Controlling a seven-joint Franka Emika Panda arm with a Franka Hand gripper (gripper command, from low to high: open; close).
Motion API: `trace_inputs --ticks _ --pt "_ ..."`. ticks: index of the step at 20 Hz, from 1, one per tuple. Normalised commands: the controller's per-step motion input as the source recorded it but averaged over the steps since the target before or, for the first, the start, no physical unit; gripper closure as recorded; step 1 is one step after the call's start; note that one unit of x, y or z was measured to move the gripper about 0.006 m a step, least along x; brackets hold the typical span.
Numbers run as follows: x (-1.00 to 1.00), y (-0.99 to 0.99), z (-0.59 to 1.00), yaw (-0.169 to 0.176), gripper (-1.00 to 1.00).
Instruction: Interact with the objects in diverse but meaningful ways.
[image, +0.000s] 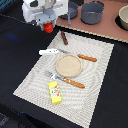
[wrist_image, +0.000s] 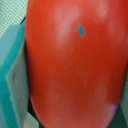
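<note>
Gripper (image: 48, 26) clamped around red ball (image: 48, 28), above mat's (image: 95, 75) far corner, dark stick (image: 64, 38) nearby.

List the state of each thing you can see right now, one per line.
hand: shut on the red ball, raised off the mat
red ball: held
yellow packet: lying flat on the mat
white piece: lying on the mat
brown stick: lying on the mat
</note>
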Motion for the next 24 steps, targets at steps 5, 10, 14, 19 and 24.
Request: trace_inputs --ticks 5,10,14,19,24 --pt "-0.37 0.00 -0.32 0.019 1.00" --pt "-0.16 0.00 -0.29 0.015 1.00" --pt "-0.15 -0.01 -0.41 0.020 1.00" --pt "-0.20 -0.06 -0.47 0.019 1.00" --pt "-0.21 -0.07 -0.28 0.016 1.00"
